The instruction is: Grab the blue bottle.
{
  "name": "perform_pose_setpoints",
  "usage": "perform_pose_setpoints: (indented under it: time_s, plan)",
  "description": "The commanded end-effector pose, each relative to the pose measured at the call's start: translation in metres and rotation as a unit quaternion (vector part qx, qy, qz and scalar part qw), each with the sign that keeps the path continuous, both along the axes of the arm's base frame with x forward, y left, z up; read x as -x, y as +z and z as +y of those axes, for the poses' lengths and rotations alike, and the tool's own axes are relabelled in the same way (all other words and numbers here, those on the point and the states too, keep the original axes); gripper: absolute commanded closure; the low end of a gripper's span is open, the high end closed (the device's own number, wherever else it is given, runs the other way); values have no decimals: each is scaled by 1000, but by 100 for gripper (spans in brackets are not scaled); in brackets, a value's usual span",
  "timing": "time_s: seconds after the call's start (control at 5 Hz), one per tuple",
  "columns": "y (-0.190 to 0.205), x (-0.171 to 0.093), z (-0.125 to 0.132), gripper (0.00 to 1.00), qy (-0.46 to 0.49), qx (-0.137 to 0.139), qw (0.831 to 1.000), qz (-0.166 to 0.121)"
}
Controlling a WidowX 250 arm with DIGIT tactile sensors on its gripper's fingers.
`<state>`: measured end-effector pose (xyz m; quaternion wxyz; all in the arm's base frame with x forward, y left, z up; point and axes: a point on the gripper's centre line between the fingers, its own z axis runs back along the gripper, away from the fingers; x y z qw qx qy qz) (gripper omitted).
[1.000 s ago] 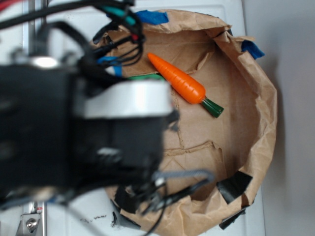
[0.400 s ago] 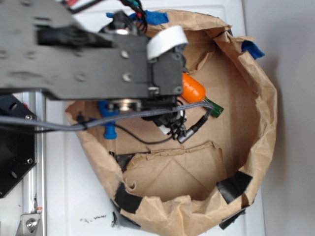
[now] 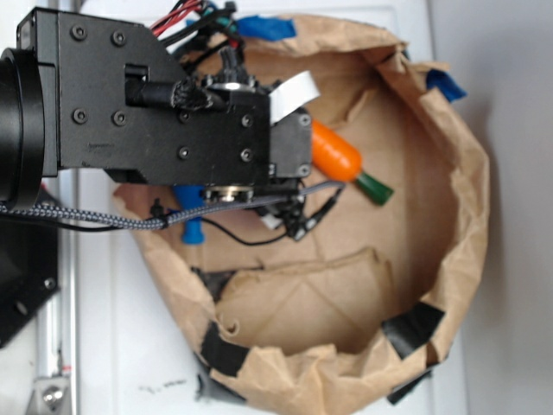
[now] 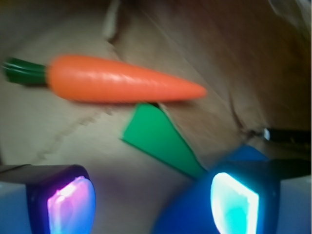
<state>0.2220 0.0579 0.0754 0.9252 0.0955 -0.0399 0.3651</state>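
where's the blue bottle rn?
Exterior: blue bottle pokes out under the arm, at the bag's left side. Wrist: low right by the gripper, below the green wedge.

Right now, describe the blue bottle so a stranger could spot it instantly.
Find the brown paper nest. At its left side, mostly hidden under the black arm, sticks out the blue bottle. Unlike the orange carrot and the flat green wedge, it is solid bright blue.

The arm (image 3: 147, 104) is built of black screwed plates, wrapped by a white band (image 3: 289, 93), trailed by braided cable (image 3: 86, 220).
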Motion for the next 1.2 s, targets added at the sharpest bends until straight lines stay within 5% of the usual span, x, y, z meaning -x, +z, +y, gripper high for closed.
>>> perform_pose_setpoints:
  time_s: [0.0,0.6,1.0]
  plan:
    - [7,21,18,0,33,-13,999,22]
    - [-11,45,11,0,38,14,997,60]
    - [-36,34,7,0,-29,97,994,43]
